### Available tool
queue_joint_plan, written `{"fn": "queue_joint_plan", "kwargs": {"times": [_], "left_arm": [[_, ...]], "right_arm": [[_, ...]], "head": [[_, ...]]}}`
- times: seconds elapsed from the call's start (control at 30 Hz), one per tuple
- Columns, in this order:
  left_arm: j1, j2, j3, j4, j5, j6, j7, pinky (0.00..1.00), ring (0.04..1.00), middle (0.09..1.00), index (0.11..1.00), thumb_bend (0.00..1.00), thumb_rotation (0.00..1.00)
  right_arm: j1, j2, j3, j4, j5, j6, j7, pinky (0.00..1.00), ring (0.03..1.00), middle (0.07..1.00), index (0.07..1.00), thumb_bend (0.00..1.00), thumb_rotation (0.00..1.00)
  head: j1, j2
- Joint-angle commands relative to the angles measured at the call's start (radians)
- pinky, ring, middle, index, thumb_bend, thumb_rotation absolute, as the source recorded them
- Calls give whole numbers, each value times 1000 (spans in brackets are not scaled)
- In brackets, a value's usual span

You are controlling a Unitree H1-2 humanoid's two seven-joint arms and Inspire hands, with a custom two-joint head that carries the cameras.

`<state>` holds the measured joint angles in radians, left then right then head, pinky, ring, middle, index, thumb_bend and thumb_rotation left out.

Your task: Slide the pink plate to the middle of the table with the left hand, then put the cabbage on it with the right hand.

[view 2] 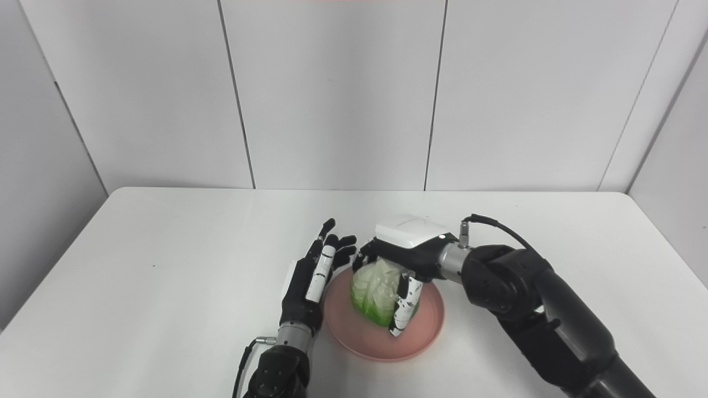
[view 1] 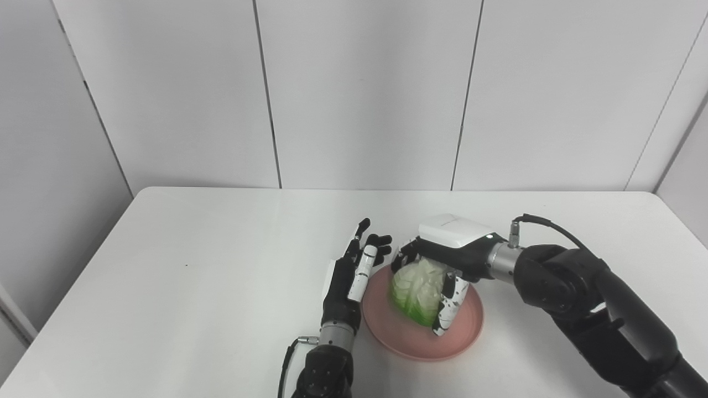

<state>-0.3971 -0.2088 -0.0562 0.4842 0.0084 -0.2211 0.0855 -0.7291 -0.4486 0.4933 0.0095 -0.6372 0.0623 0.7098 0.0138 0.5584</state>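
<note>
Right hand (view 1: 451,260) is clamped over the pale green-and-white cabbage (view 1: 416,290), fingers wrapped down its far side w/ thumb on the near side. The cabbage sits on the round pink plate (view 1: 463,330), approx. mid-worktop near the front edge. Left hand (view 1: 354,273) holds nothing, fingers apart and extended, standing edge-on just beside the plate's left rim; contact w/ rim can't be told. White worktop (view 1: 210,265).

You are looking at a white worktop (view 1: 221,249) with rounded far corners, standing against a wall of pale grey panels (view 1: 365,94) split by thin dark vertical seams. Soft, even light is falling across everything, casting only faint shadows.
</note>
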Motion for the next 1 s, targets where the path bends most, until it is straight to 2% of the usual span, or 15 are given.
{"fn": "queue_joint_plan", "kwargs": {"times": [0.0, 0.17, 0.2, 0.23, 0.27, 0.3, 0.33, 0.4, 0.47, 0.57, 0.7, 0.77, 0.87, 0.97], "left_arm": [[38, 11, 2, 37, -13, -30, -24, 830, 772, 779, 915, 665, 866], [35, 13, 1, 49, -17, -46, -32, 841, 771, 774, 911, 649, 859], [34, 13, 2, 51, -15, -46, -31, 844, 772, 773, 912, 650, 859], [34, 13, 1, 50, -12, -44, -29, 842, 770, 772, 912, 650, 862], [34, 14, 1, 49, -11, -42, -30, 831, 769, 775, 916, 662, 865], [35, 15, 0, 47, -10, -41, -32, 829, 769, 776, 916, 664, 865], [36, 15, -2, 46, -10, -41, -34, 815, 772, 782, 920, 670, 866], [38, 17, -6, 44, -5, -42, -34, 819, 774, 779, 919, 666, 880], [39, 17, -8, 42, -4, -41, -34, 825, 775, 776, 917, 657, 890], [39, 18, -10, 41, -6, -40, -34, 821, 780, 777, 915, 641, 908], [37, 18, -9, 46, -8, -45, -32, 803, 775, 782, 916, 635, 904], [36, 18, -7, 45, -10, -42, -32, 794, 774, 783, 915, 630, 898], [34, 18, -4, 51, -15, -44, -32, 784, 769, 781, 910, 636, 888], [32, 18, -3, 56, -13, -49, -31, 779, 771, 784, 914, 653, 888]], "right_arm": [[-30, 15, -12, 7, 1, -44, -42, 418, 459, 496, 674, 531, 0], [-10, 34, -4, 35, -34, -57, -85, 424, 461, 495, 669, 535, 0], [-5, 38, -2, 37, -46, -57, -94, 431, 450, 520, 669, 531, 0], [1, 42, 0, 41, -54, -60, -103, 443, 508, 605, 672, 765, 27], [7, 44, 0, 45, -60, -65, -112, 446, 525, 629, 674, 858, 80], [14, 45, 1, 47, -63, -66, -114, 446, 527, 632, 675, 868, 88], [19, 46, 1, 49, -65, -66, -114, 462, 545, 644, 686, 940, 180], [25, 45, 3, 48, -72, -46, -99, 492, 576, 666, 709, 984, 304], [28, 42, 6, 45, -79, -32, -85, 526, 607, 685, 725, 997, 374], [29, 32, 15, 41, -108, -34, -70, 677, 729, 758, 760, 1000, 454], [25, 18, 23, 47, -133, -42, -57, 837, 848, 836, 802, 1000, 494], [22, 11, 26, 43, -144, -33, -40, 883, 882, 857, 819, 1000, 507], [19, 4, 16, 27, -128, -16, -2, 908, 907, 876, 838, 1000, 510], [20, 5, -3, 25, -99, -16, 9, 884, 905, 878, 843, 1000, 518]], "head": [[0, 2], [-2, 4], [-2, 4], [1, 3], [1, 3], [1, 4], [1, 4], [1, 4], [2, 5], [5, 5], [4, 5], [5, 4], [6, 3], [3, 2]]}}
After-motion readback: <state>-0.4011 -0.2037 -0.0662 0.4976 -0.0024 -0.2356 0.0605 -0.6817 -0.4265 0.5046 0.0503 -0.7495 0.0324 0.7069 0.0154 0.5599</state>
